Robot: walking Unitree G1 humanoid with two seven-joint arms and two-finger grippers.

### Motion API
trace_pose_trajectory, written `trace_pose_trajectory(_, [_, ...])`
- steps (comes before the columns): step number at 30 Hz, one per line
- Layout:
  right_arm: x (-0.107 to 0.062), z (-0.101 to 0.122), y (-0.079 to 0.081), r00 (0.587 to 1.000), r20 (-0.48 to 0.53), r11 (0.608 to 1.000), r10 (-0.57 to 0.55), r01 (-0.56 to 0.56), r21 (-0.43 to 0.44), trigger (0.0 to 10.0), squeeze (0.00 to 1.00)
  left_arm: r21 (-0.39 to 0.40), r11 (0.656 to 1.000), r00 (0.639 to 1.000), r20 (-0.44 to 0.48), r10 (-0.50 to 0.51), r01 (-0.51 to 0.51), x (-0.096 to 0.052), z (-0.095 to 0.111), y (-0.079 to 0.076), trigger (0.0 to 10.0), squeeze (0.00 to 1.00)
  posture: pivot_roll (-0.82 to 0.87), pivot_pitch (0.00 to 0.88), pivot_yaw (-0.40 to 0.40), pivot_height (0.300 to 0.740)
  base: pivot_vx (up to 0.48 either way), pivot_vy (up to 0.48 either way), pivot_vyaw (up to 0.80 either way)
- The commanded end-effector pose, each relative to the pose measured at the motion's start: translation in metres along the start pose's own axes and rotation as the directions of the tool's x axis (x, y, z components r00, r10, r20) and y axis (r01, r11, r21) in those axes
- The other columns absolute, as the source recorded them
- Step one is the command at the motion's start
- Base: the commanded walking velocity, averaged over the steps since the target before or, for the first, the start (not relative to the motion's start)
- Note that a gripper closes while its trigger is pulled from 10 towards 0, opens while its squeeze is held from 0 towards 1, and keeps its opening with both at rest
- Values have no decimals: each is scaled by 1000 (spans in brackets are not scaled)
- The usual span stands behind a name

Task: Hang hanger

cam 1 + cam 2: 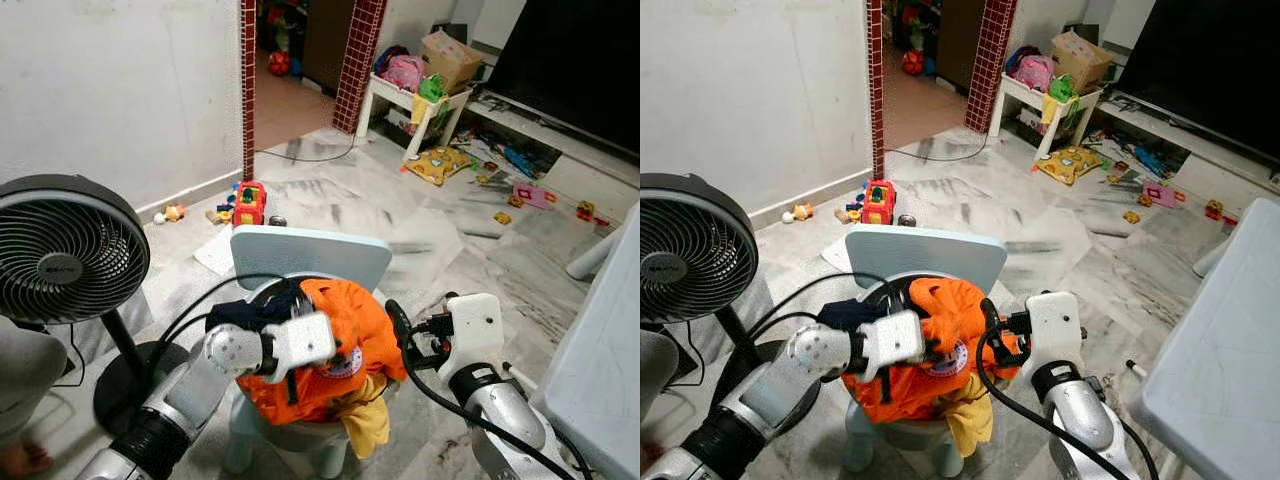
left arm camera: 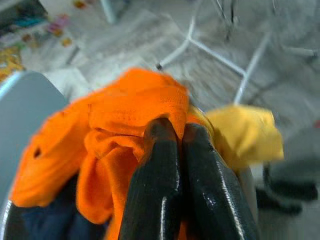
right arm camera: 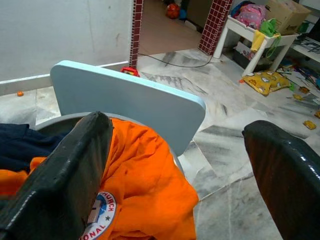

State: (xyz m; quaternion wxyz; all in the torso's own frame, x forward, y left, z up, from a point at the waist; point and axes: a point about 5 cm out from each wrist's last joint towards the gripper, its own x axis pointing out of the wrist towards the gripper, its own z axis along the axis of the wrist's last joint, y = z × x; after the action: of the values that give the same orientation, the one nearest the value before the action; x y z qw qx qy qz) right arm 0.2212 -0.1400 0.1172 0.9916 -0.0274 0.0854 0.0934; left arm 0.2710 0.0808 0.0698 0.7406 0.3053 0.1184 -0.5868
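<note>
— Two grippers we have over the small pale-blue chair (image 1: 310, 255); what lies on its seat?

— We see a heap of clothes: an orange shirt (image 1: 345, 330) with a round badge on top, a dark navy garment (image 1: 250, 312) toward the robot's left, a yellow cloth (image 1: 368, 420) hanging off the near edge; we can make out no hanger in these views.

— And the left gripper (image 2: 176, 135)?

— We see its two black fingers pressed together, pinching a fold of the orange shirt at the top of the heap.

— The right gripper (image 3: 175, 165)?

— Its fingers (image 3: 65, 180) stand wide apart, at the heap's right side with one finger against the orange cloth, gripping nothing.

— What of the room around us?

— We stand on a grey-veined marble floor (image 1: 420, 235); a black standing fan (image 1: 60, 250) is at the left beside a white wall (image 1: 120, 90); a red toy truck (image 1: 249, 203) and small toys lie near a red-tiled doorway (image 1: 355, 60); a white low table (image 1: 415, 100) with a cardboard box (image 1: 450, 58) stands further back; a pale table edge (image 1: 1220, 340) is at the right.
</note>
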Motion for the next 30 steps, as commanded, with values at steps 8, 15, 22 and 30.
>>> trace_pose_trajectory(8, [1,-1,-5,1000,-9,1000,-15,15,-18,10000,0,-15,990,989,42,140,-140,2,8,14,10000,1000,24,0,-137,740,0,0,0])
trace_pose_trajectory(15, [1,-2,-4,1000,-10,1000,-9,9,-18,10000,0,-37,922,909,156,386,-385,-9,23,36,10000,1000,29,0,-139,740,0,0,0])
trace_pose_trajectory(22, [1,-3,-2,1000,-15,1000,-3,3,-17,10000,0,-141,845,824,189,535,-516,-24,22,32,10000,1000,37,0,-141,740,0,0,0])
trace_pose_trajectory(30, [3,-2,-2,1000,-11,1000,2,-3,-18,10000,0,-226,749,765,24,644,-623,-53,-11,40,10000,1000,52,0,-142,740,0,0,0])
